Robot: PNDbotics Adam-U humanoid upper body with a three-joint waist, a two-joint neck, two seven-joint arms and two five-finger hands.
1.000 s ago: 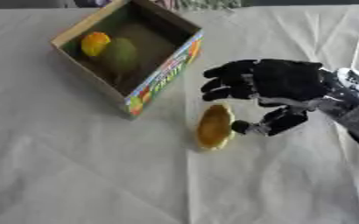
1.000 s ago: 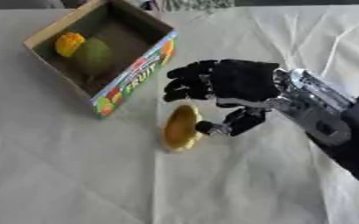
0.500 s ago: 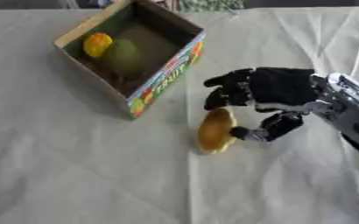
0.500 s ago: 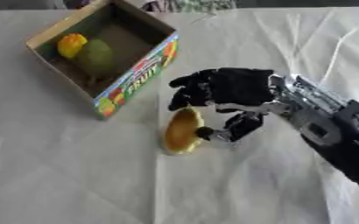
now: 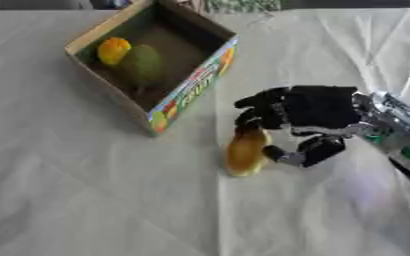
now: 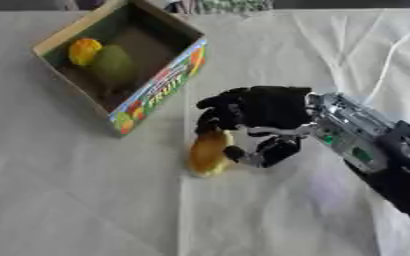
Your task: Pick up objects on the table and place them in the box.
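A golden-brown round pastry with a pale edge lies on the white cloth just right of the box. My right hand [image 5: 309,111] reaches in from the right and sits over its top end, fingers curled down against it and thumb [image 5: 309,151] bent in from the pastry's right side. The pastry still rests on the cloth. The open cardboard box [image 5: 194,85] with a colourful printed side stands at the upper left and holds a small orange-yellow fruit [image 5: 113,50] and a green fruit [image 5: 142,65]. My left hand shows in neither view.
A wrinkled white cloth [image 5: 86,190] covers the whole table. Dark and patterned things lie along the far edge [image 5: 243,4]. My right forearm [image 6: 375,145] crosses the lower right of the views.
My right hand has dropped onto the golden-brown pastry and its curved fingers have come down on the top end. The thumb is about as close as before. The pastry has barely shifted.
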